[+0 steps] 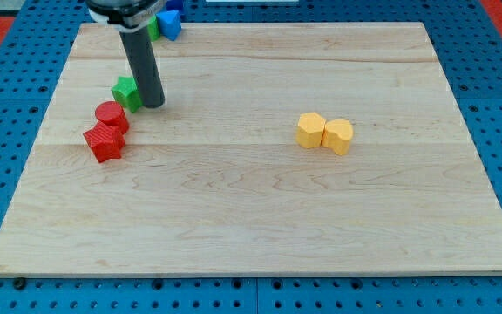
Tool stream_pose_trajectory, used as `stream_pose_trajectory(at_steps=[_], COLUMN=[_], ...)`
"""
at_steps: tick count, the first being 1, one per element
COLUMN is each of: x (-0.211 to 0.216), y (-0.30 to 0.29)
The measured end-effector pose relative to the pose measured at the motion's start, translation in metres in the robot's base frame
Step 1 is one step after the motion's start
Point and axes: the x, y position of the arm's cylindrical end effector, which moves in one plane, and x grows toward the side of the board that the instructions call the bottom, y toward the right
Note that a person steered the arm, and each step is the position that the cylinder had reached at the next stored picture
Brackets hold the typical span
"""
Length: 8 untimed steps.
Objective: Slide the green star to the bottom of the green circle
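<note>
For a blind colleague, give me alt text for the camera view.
My tip touches the green star from the view's right on a wooden board. Red blocks sit just below; two yellow blocks lie at centre-right.

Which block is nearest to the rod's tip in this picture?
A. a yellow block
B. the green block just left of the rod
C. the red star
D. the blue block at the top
B: my tip stands right beside the green block, on its right in the view, while the red star lies lower left and the yellow blocks far right.
</note>
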Motion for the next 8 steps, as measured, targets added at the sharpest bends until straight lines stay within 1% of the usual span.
stream_pose_trajectory(at_steps=[1, 2, 3, 6, 7, 8], x=[-0.003, 0.031, 0.035, -0.055, -0.06, -0.035], y=[0.014, 0.013, -0.032, -0.021, -0.017, -0.04])
